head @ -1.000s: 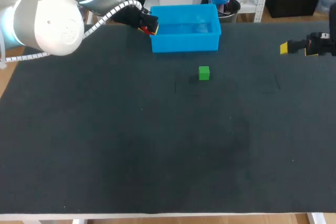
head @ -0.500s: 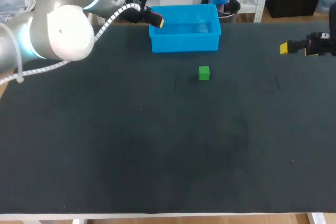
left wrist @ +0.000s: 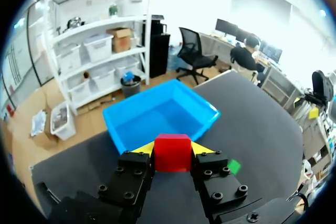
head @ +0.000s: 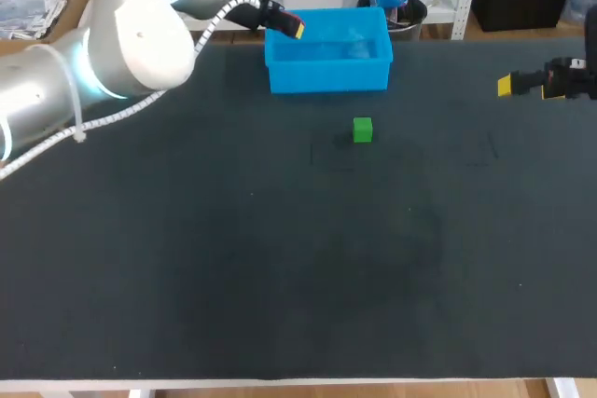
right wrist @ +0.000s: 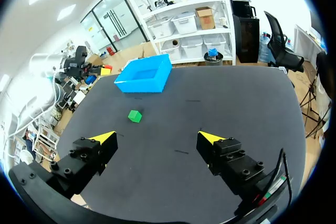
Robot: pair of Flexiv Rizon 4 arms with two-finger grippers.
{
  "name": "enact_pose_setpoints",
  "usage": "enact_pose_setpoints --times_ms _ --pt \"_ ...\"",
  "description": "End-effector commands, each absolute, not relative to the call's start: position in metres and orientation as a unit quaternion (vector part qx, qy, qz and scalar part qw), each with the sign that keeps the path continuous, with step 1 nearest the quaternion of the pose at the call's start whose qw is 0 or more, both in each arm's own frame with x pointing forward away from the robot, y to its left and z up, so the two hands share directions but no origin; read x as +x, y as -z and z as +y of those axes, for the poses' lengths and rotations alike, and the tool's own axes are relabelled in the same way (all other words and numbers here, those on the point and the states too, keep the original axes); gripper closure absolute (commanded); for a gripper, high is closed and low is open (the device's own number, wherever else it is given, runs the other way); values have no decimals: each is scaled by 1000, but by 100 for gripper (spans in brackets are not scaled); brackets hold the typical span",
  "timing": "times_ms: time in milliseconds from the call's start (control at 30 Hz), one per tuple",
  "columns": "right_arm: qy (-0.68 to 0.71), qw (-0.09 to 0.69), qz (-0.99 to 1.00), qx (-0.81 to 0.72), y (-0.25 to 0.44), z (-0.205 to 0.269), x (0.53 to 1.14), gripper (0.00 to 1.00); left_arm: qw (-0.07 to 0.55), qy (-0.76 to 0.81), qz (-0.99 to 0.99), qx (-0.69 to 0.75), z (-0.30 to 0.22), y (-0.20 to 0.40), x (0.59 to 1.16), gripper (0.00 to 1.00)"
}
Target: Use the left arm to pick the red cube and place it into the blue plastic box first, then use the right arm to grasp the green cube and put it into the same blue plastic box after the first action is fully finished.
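Left end effector pinching the red cube tight between both yellow tips. Cube up in the air, not on the surface. Held right by the left edge of the blue plastic box, with the box just ahead of the tips. Green cube sitting on the dark surface a little in front of the box, not touching it. Right end effector spread wide, holding nothing, out by the right edge of the surface, far from the green cube.
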State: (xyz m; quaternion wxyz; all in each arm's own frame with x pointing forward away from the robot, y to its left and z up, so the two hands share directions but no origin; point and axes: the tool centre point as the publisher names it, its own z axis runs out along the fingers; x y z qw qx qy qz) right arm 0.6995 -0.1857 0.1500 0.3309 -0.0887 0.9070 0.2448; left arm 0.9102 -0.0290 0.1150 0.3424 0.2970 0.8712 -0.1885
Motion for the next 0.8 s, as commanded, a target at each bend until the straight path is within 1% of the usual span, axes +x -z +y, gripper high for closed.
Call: enact_pose_setpoints --times_ms 33,600,800 --pt "-244 331 907 -89 -150 -185 700 0 338 192 871 301 -33 -112 922 100" --pt "-244 331 907 -89 -150 -185 700 0 338 192 871 301 -33 -112 922 100" --pt "-244 331 907 -89 -150 -185 700 0 340 191 868 309 -43 -97 942 100"
